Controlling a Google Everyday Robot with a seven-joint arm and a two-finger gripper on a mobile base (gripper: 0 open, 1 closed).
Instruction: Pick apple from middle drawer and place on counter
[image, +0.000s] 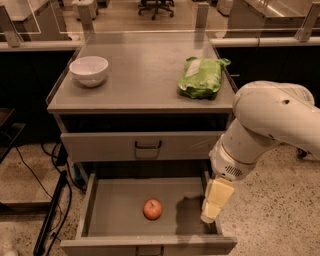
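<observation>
The apple (153, 209), small and red-orange, lies on the floor of the open middle drawer (115, 207), about at its centre. My gripper (212, 212) hangs from the white arm (260, 130) and points down over the drawer's right side wall, to the right of the apple and apart from it. It holds nothing that I can see. The counter (142, 75) is the grey cabinet top above.
A white bowl (89, 70) stands at the counter's left. A green bag (201, 76) lies at its right. A closed drawer with a handle (148, 145) sits above the open one. Black cables (52, 210) lie on the speckled floor at the left.
</observation>
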